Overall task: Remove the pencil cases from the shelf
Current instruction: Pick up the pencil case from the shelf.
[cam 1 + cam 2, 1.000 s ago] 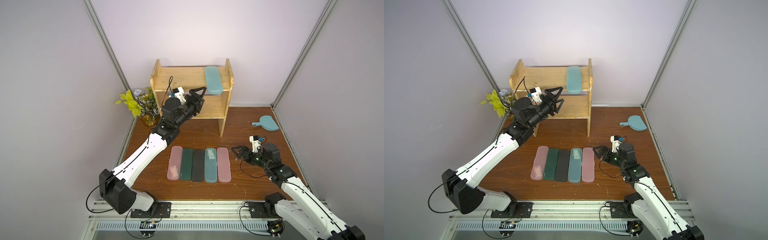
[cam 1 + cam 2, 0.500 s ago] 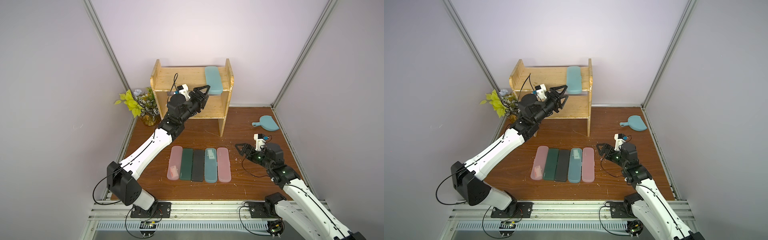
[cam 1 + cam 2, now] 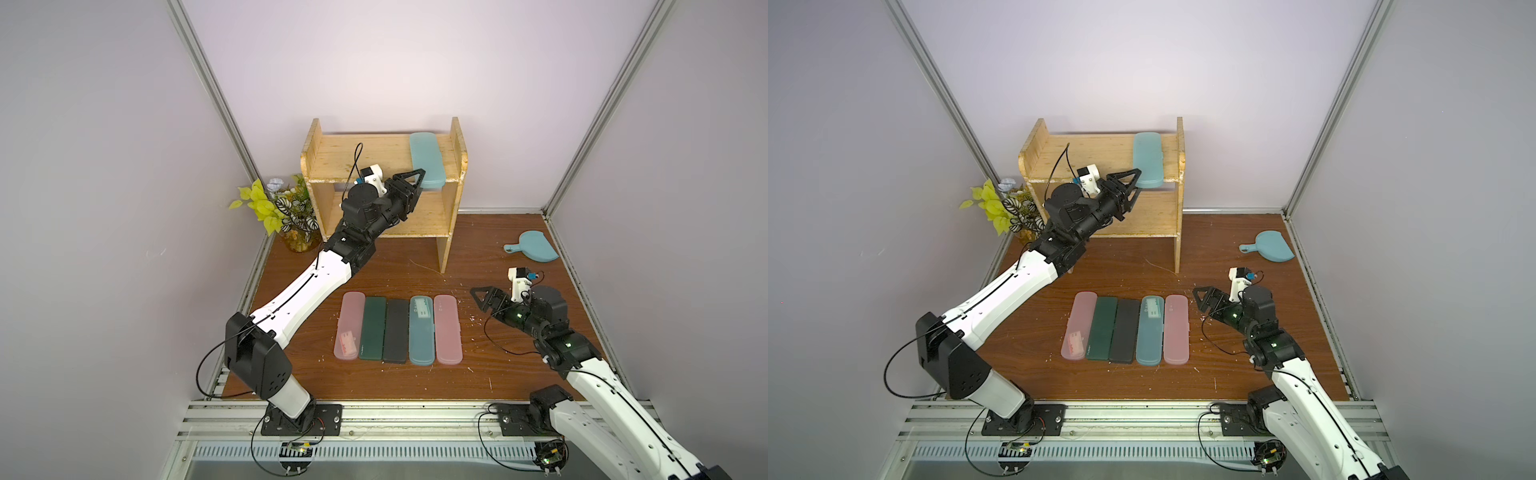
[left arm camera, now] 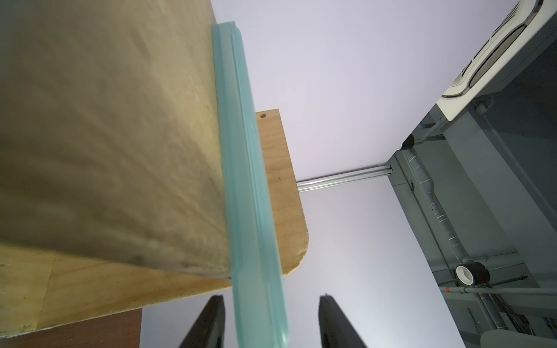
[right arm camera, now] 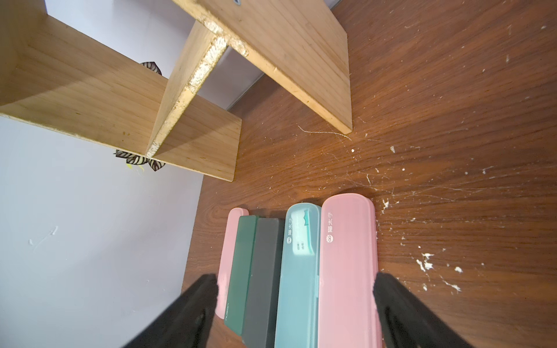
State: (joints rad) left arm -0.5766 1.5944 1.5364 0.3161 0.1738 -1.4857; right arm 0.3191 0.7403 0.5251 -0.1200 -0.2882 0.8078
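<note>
A teal-blue pencil case (image 3: 426, 160) lies on the top board of the light wooden shelf (image 3: 365, 158), at its right end, with one rounded end jutting past the front edge. The left gripper (image 3: 419, 180) straddles that jutting end, its black fingers (image 4: 331, 322) partly open, with a gap on each side of the case, gripping nothing.

Five more cases lie side by side on the table in front of the shelf: pink (image 3: 349, 328), dark green (image 3: 372, 328), black (image 3: 395, 330), teal (image 3: 422, 332), pink (image 3: 447, 330). The teal one and its pink neighbour carry a small round logo and white Chinese characters (other print is too small to read).

The right gripper (image 3: 480, 301) hovers just beside the row, jaws wide apart and empty.

The dark brown wood-grain table (image 3: 478, 374) is flecked with white crumbs. Pale lilac walls enclose it.
</note>
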